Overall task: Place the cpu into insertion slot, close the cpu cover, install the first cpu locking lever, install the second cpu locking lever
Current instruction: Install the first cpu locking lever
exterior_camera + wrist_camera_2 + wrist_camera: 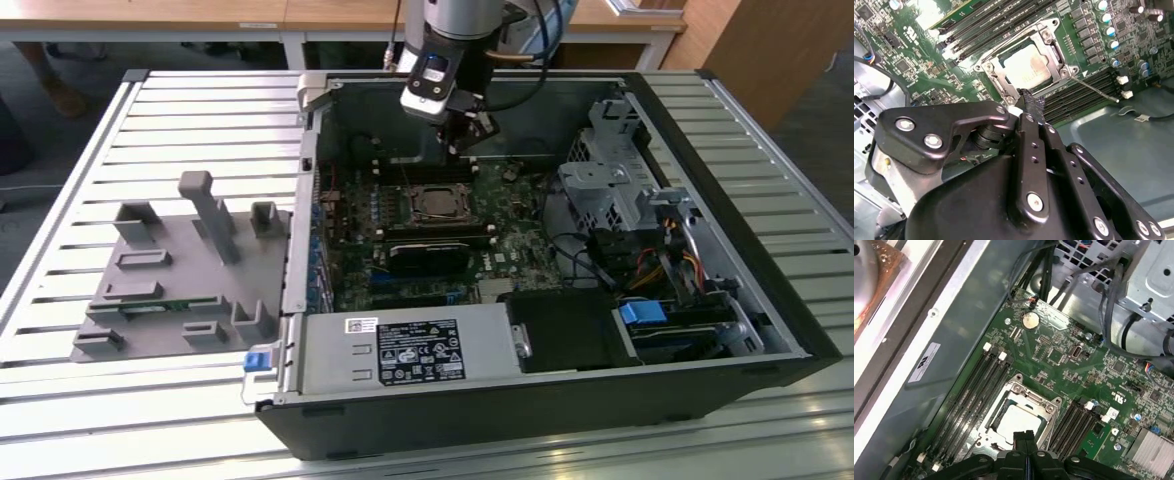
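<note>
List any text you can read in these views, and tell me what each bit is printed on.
Nothing can be quoted.
Black rectangular label on the silver metal power supply box, exterior view: white print, too small to read.
Small white sticker beside it: too small.
White rectangular sticker on the grey metal case wall, first wrist view: blurred.
White markings on the green circuit board, second wrist view: not legible.

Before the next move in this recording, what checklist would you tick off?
1. Dull silver-grey square cpu in place under its frame: ok.
2. Thin silver windowed cpu cover closed: ok.
3. Thin metal lever rod latched: not ok, it juts out sideways.
4. Other locking lever latched: cannot tell.
5. Black gripper empty, fingers shut: ok.
</note>
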Controlling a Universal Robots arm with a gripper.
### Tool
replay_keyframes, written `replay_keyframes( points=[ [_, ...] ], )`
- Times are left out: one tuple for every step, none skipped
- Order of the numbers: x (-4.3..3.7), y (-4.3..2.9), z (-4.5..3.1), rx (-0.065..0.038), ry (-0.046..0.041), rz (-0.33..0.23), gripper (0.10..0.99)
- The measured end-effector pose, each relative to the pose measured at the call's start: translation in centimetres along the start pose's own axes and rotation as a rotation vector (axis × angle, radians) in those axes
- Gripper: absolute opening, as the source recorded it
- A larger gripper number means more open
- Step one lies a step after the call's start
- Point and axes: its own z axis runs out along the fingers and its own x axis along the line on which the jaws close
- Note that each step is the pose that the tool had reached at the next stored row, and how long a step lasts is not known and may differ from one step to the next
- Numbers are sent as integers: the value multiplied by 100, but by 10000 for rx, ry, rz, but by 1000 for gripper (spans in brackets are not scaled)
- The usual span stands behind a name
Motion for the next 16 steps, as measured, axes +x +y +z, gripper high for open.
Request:
replay_keyframes(
  points=[
    [0, 0, 0, 0, 2, -73, 106],
    [0, 0, 0, 0, 4, -143, 106],
    [0, 0, 0, -1, 6, -210, 106],
    [0, 0, 0, -2, 7, -277, 106],
    [0, 0, 0, -2, 9, -348, 106],
    [0, 0, 0, -3, 11, -414, 106],
    [0, 0, 0, -3, 13, -479, 106],
    [0, 0, 0, -3, 15, -544, 106],
    [0, 0, 0, -5, 17, -610, 106],
    [0, 0, 0, -5, 19, -674, 106],
    [0, 0, 0, -5, 20, -736, 106],
    [0, 0, 0, -5, 22, -799, 106],
    [0, 0, 0, -6, 23, -863, 106],
    [0, 0, 0, -6, 25, -922, 106],
    [0, 0, 0, -7, 27, -981, 106],
    [0, 0, 0, -7, 28, -1038, 106]
  ],
)
